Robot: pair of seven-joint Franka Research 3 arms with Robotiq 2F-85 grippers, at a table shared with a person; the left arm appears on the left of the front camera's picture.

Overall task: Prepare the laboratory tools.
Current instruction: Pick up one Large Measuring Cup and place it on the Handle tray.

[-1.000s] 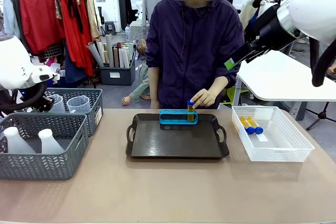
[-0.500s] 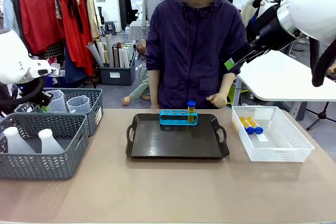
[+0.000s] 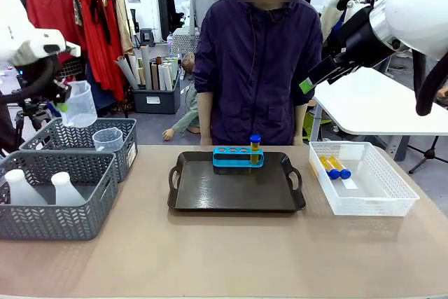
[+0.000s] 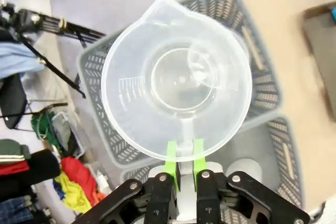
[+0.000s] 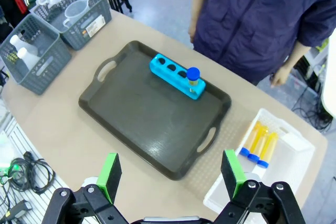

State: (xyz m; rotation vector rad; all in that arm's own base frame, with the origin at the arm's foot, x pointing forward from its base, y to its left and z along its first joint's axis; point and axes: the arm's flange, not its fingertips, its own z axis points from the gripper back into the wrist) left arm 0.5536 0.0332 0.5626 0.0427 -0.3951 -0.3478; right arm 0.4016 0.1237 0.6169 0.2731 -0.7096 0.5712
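**Beaker in the left grip, above the far-left basket**

Your left gripper [image 4: 185, 153] is clamped on the handle of the clear beaker [image 4: 176, 77], which hangs over the far grey basket [image 3: 124, 134] at the table's left. Expect light, thin-walled, slick plastic. The handle is the sound hold, though the cup may swing from it. Your right gripper [image 5: 171, 174] stands wide apart and empty, over the right side of the table. The graduation marks on the beaker wall and the white basket label are too faint to read.
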